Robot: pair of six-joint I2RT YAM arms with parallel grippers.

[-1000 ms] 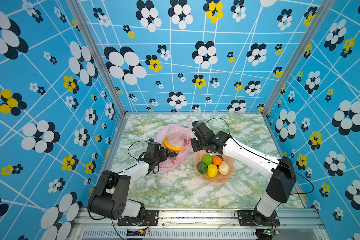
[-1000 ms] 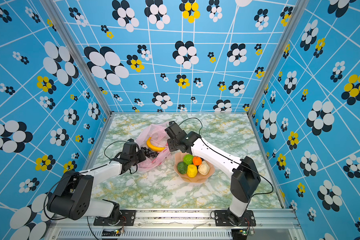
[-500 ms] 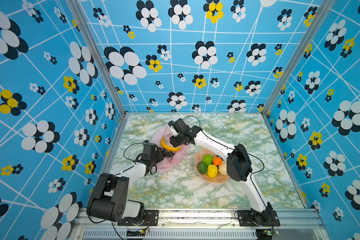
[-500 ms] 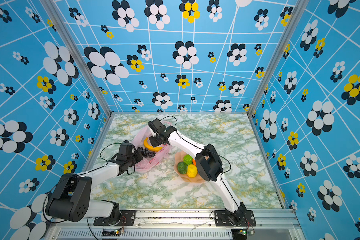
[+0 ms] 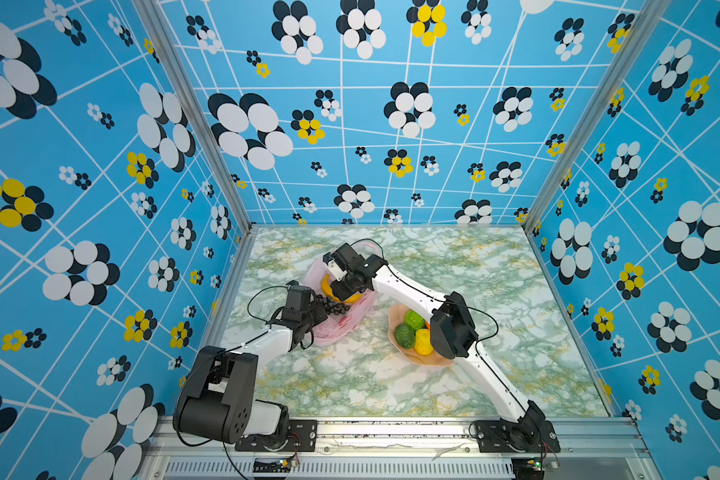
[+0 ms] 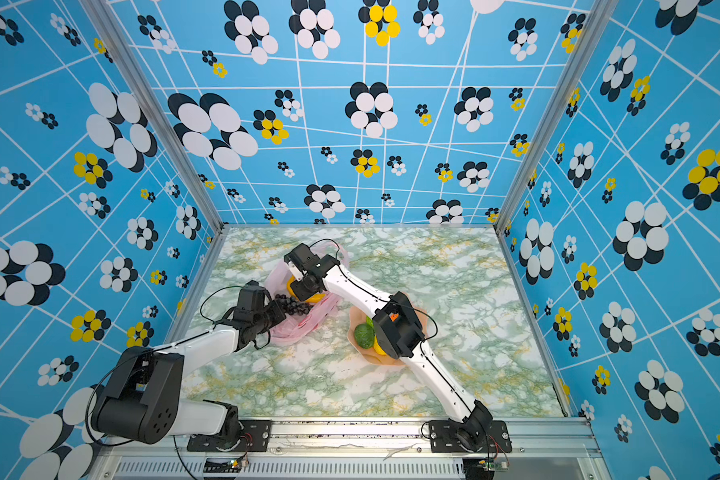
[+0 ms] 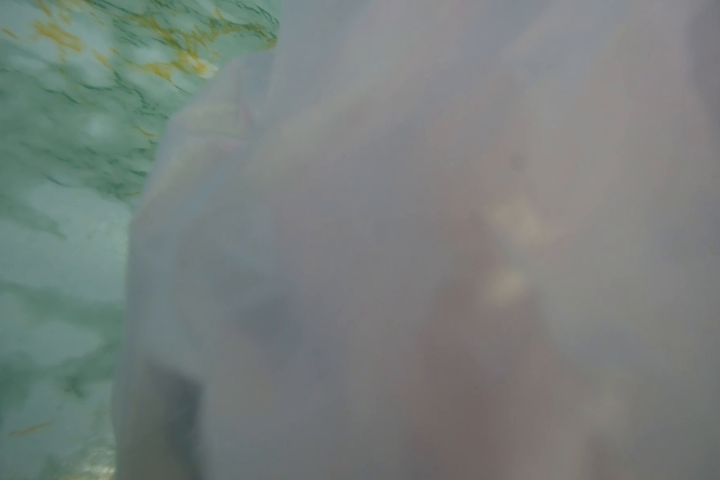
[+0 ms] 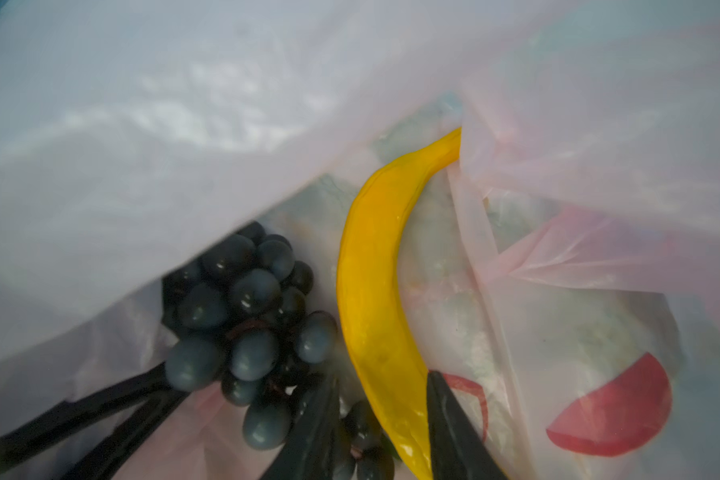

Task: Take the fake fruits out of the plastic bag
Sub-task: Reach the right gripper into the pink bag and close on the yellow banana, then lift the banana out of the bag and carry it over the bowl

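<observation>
The plastic bag (image 5: pixel 341 328) lies left of the table's (image 5: pixel 350 382) middle, clear of the side walls. A strip of bare marble separates it from the wavy-edged dish (image 5: pixel 427 360). Wide open surface lies toward the front rail, the back wall and the right.

Inside the bag mouth the banana (image 8: pixel 371 299) lies just beside the black grape bunch (image 8: pixel 246 299), with film folded over both from above. The right gripper (image 8: pixel 381 378) straddles the banana's lower end, its jaws apart, one finger touching the peel. The left gripper (image 5: pixel 319 313) is closed on the bag's near edge beside the grapes, and film covers its wrist camera.

A second ago the right gripper hovered between bag and dish. Now it is down in the bag, and its elbow hangs over the dish, hiding all but two green fruits (image 5: pixel 408 328) and a yellow one (image 5: pixel 422 341). The left gripper has barely shifted.
</observation>
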